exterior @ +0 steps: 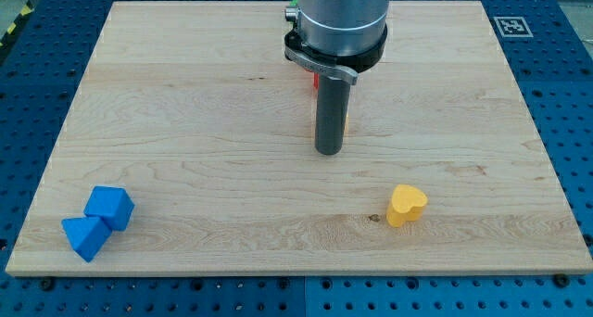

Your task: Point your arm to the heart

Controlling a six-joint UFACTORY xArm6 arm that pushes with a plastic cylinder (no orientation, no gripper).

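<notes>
The yellow heart block (407,205) is sitting low on the wooden board (185,122), at about four o'clock from my tip (328,152) and well apart, so the pointing is not yet done. No containers are showing. The arm is carrying no gripper. Two blue blocks (98,221) are touching at far lower left.

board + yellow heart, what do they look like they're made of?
Board: looks like light wood, matte; visible grain lines and a small knot near the heart.
Yellow heart: uniform saturated colour, smooth faces, no grain; probably painted wood or plastic, can't tell which.
My tip sits toward the view's top-left of the heart, apart from it.
</notes>
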